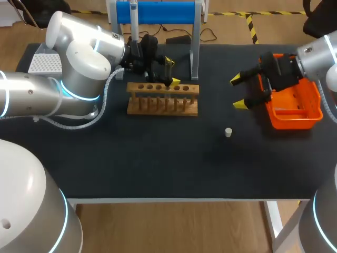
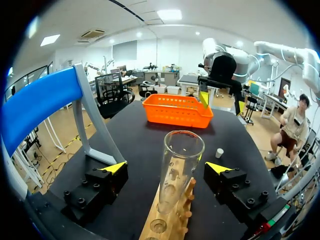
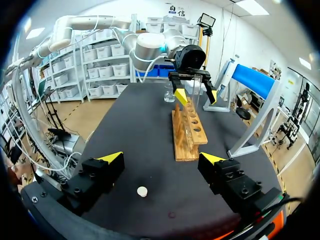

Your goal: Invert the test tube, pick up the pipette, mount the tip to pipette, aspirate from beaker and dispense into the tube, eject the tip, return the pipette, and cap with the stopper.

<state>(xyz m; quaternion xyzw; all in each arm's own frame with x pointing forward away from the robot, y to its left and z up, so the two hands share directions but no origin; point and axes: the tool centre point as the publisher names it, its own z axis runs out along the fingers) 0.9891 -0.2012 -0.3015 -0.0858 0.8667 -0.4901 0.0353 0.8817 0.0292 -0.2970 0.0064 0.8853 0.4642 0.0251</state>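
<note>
From above, the left gripper [image 1: 171, 72] is hovering over the slotted wooden rack [image 1: 162, 100] on the black bench [image 1: 158, 158]. Its wrist view: released, straddling the upright clear glass test tube [image 2: 180, 165] untouched, probably lining up a grasp. Right wrist: the right gripper [image 3: 161, 159] is hanging released near the small white stopper [image 3: 143, 191].
</note>
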